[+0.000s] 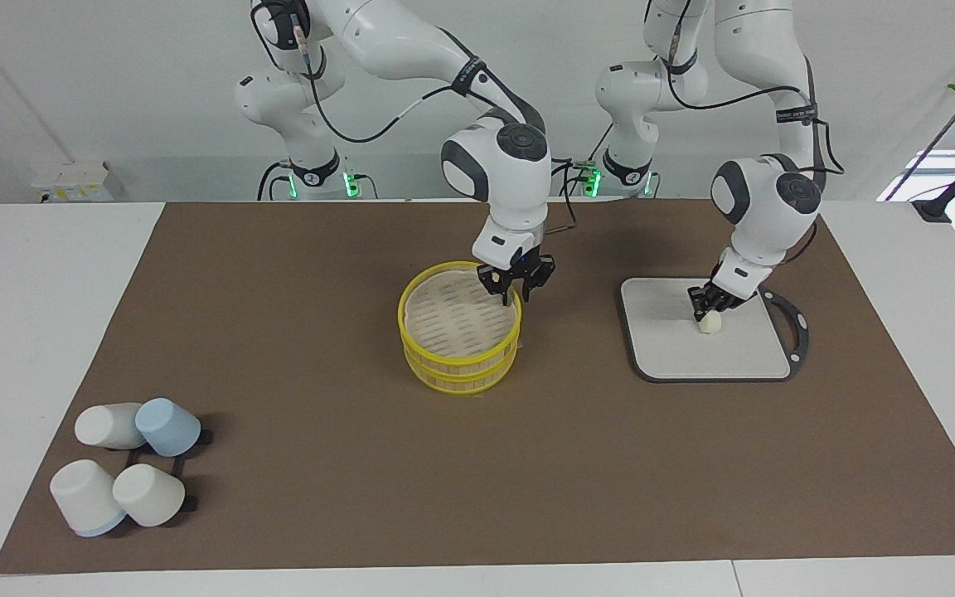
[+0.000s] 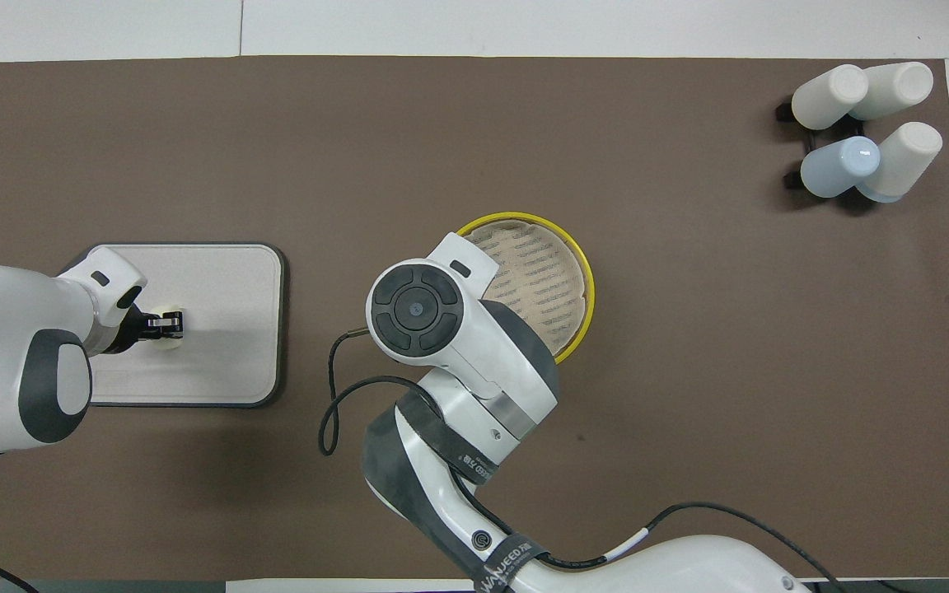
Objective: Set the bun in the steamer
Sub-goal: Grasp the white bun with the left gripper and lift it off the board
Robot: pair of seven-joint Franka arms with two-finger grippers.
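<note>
On the grey board (image 1: 676, 348) toward the left arm's end of the surface (image 1: 320, 497), the left end effector (image 1: 710, 306) is clamped on the bun (image 1: 710, 322), which rests on the board. Right end effector (image 1: 516, 284) hangs over the steamer's (image 1: 458, 358) rim, fingers apart. Cups (image 1: 125, 473) stand close together.

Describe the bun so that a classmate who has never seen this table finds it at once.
Find the grey board toward the left arm's end of the table. On it, at the left gripper, lies the bun: a small cream-white lump, the board's only item.
</note>
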